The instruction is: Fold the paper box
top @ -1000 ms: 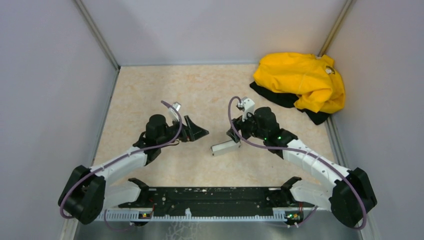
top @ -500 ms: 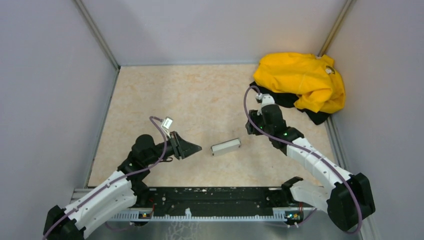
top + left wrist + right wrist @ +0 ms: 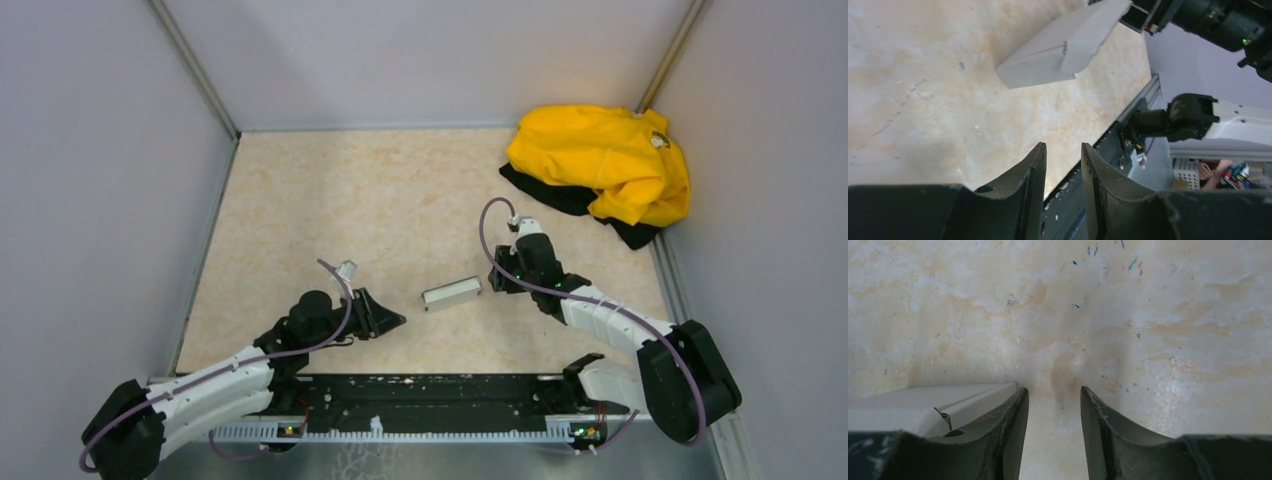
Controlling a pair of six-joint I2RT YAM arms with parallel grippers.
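The paper box (image 3: 451, 294) lies flat on the surface (image 3: 340, 200) between my two hands, a small pale closed shape, with neither hand holding it. My left hand (image 3: 393, 322) hangs low, near the box's left end but apart from it, its fingers parted by a narrow gap with nothing between them. My right hand (image 3: 498, 282) sits just beside the box's right end, likewise slightly parted and empty. I cannot tell whether it touches the cardboard. A yellow garment (image 3: 600, 160) is heaped in the far right corner.
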